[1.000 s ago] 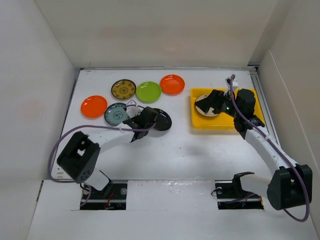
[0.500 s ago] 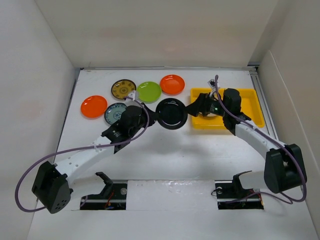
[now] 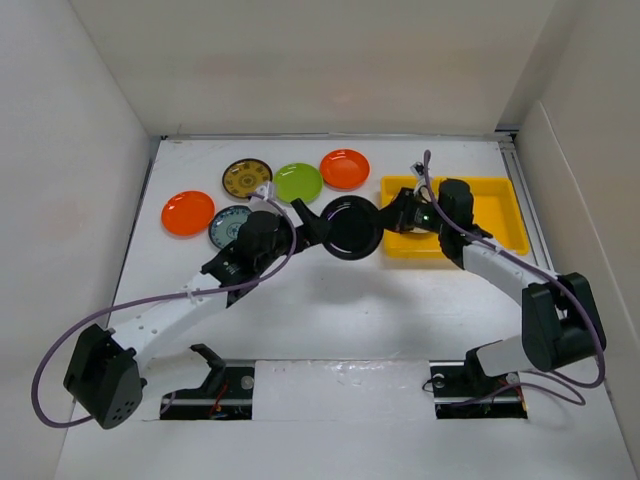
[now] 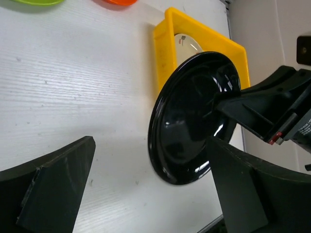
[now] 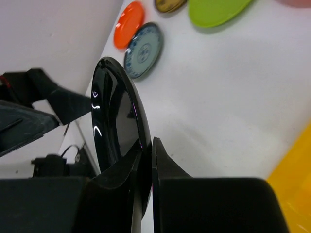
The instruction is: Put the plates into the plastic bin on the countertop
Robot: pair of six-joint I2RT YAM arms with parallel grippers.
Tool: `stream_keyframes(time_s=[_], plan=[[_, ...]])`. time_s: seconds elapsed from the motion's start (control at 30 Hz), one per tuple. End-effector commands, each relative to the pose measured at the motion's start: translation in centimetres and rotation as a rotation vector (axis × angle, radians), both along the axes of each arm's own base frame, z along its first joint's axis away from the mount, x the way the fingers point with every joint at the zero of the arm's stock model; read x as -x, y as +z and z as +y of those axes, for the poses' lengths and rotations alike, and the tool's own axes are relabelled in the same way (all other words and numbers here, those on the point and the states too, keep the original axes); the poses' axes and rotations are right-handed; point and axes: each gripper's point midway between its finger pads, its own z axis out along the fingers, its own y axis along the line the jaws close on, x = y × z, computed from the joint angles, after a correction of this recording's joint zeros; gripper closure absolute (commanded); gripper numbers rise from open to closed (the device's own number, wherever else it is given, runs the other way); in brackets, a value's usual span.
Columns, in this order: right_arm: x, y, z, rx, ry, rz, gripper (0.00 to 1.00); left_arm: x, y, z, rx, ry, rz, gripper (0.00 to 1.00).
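The glossy black plate [image 3: 350, 228] hangs tilted above the white countertop [image 3: 380, 300], just left of the yellow plastic bin [image 3: 500, 215]. The right gripper [image 5: 147, 155] clamps its rim. The left gripper [image 3: 308, 224] stands wide open beside it, and white walls [image 3: 300, 70] enclose the surface.

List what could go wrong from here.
The right fingers pinch the black plate only at its rim, on edge above the table; it could slip. The open left fingers flank it and could knock it loose. A pale plate lies in the yellow bin; a drop could strike it.
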Motion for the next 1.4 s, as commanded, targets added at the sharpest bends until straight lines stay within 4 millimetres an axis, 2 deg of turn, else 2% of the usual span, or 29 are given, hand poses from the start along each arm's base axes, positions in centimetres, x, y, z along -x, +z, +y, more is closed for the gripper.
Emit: stream_keyframes(time_s=[0.0, 0.03, 0.07, 0.13, 0.17, 0.2, 0.23, 0.3, 0.33, 0.4, 0.47, 0.57, 0.63, 0.7, 0.73, 0.77, 0.8, 0.83, 0.87, 0.9, 0.93, 0.97, 1.1, 1.13, 1.17, 1.2, 1.23, 1.33, 1.37], plan=[[-3.1, 1.8, -4.0, -0.010, -0.199, -0.044, 1.00, -1.4, 1.5, 1.3, -0.006, 0.110, 0.000, 0.00], [-4.0, 1.8, -5.2, -0.004, -0.252, -0.046, 1.00, -1.7, 1.3, 2.1, -0.026, 0.159, 0.009, 0.00], [-5.3, 1.2, -8.1, 0.020, -0.365, -0.021, 1.00, -1.7, 1.2, 2.4, -0.042, 0.172, 0.018, 0.00], [-6.6, 0.3, -11.2, 0.046, -0.484, 0.010, 1.00, -1.5, 0.1, 3.2, -0.108, 0.182, 0.046, 0.00], [-7.4, 0.2, -13.0, 0.058, -0.556, 0.009, 1.00, -1.5, 0.2, 3.4, -0.117, 0.193, 0.049, 0.00], [-8.2, -0.8, -15.5, 0.072, -0.628, 0.037, 1.00, -1.3, 0.3, 3.6, -0.131, 0.188, 0.046, 0.00], [-8.6, -2.0, -16.7, 0.090, -0.660, 0.060, 1.00, -1.2, 0.0, 3.8, -0.150, 0.182, 0.048, 0.00], [-9.7, -2.9, -19.4, 0.108, -0.716, 0.086, 1.00, -0.9, 0.2, 4.3, -0.163, 0.185, 0.037, 0.00], [-10.3, -3.2, -20.1, 0.110, -0.731, 0.095, 1.00, -0.7, 0.3, 4.4, -0.163, 0.184, 0.037, 0.00], [-10.8, -5.7, -20.8, 0.124, -0.726, 0.154, 1.00, -0.4, 0.1, 4.9, -0.188, 0.185, 0.032, 0.00], [-11.4, -6.7, -21.7, 0.121, -0.735, 0.174, 1.00, 0.1, 0.1, 5.6, -0.211, 0.192, 0.035, 0.00], [-11.4, -7.3, -21.7, 0.099, -0.723, 0.171, 0.98, 0.3, 0.7, 6.0, -0.215, 0.197, 0.023, 0.00], [-11.5, -7.1, -21.6, 0.090, -0.726, 0.167, 0.90, 0.1, 0.7, 6.4, -0.230, 0.213, 0.015, 0.00], [-11.7, -6.1, -21.5, 0.073, -0.720, 0.140, 0.41, 0.2, 0.5, 6.5, -0.237, 0.212, 0.021, 0.00], [-11.4, -5.9, -21.2, 0.058, -0.710, 0.132, 0.28, 0.2, 0.3, 6.7, -0.248, 0.221, 0.026, 0.00], [-11.4, -4.8, -21.0, 0.032, -0.705, 0.093, 0.18, 0.2, 0.0, 7.0, -0.251, 0.240, 0.032, 0.00], [-10.7, -4.8, -20.8, 0.022, -0.708, 0.094, 0.03, 0.4, -1.2, 7.5, -0.256, 0.274, 0.074, 0.00], [-10.4, -3.0, -21.1, 0.018, -0.730, 0.044, 0.00, 0.0, -1.3, 8.4, -0.257, 0.326, 0.079, 0.00], [-10.6, -2.0, -21.4, 0.027, -0.773, 0.015, 0.00, 0.1, -2.2, 8.7, -0.266, 0.345, 0.103, 0.00], [-10.0, -2.4, -21.1, 0.052, -0.777, 0.043, 0.00, 0.0, -3.0, 9.0, -0.265, 0.365, 0.126, 0.00], [-9.7, -0.9, -21.4, 0.066, -0.789, 0.007, 0.00, -0.2, -3.5, 9.9, -0.251, 0.405, 0.150, 0.00], [-9.7, -0.6, -21.5, 0.083, -0.807, 0.004, 0.00, 0.0, -4.4, 9.8, -0.236, 0.392, 0.179, 0.00], [-9.4, -0.2, -20.8, 0.153, -0.791, 0.035, 0.00, -0.1, -5.6, 10.6, -0.174, 0.439, 0.214, 0.00], [-9.2, -0.4, -20.1, 0.164, -0.771, 0.038, 0.00, -0.2, -5.0, 10.8, -0.148, 0.462, 0.205, 0.00], [-9.2, -0.4, -19.5, 0.164, -0.756, 0.037, 0.00, 0.2, -5.9, 11.3, -0.159, 0.487, 0.231, 0.00], [-8.9, 0.1, -18.7, 0.168, -0.728, 0.028, 0.00, 0.2, -5.6, 12.1, -0.151, 0.535, 0.222, 0.00], [-8.6, 0.1, -16.7, 0.168, -0.682, 0.024, 0.00, 0.4, -6.1, 12.6, -0.124, 0.585, 0.246, 0.00], [-7.5, 1.0, -13.0, 0.161, -0.578, -0.011, 0.00, 0.7, -7.4, 14.5, -0.124, 0.680, 0.262, 0.00], [-6.6, 1.0, -10.5, 0.157, -0.510, -0.016, 0.00, 0.7, -8.0, 15.0, -0.117, 0.700, 0.278, 0.00]])
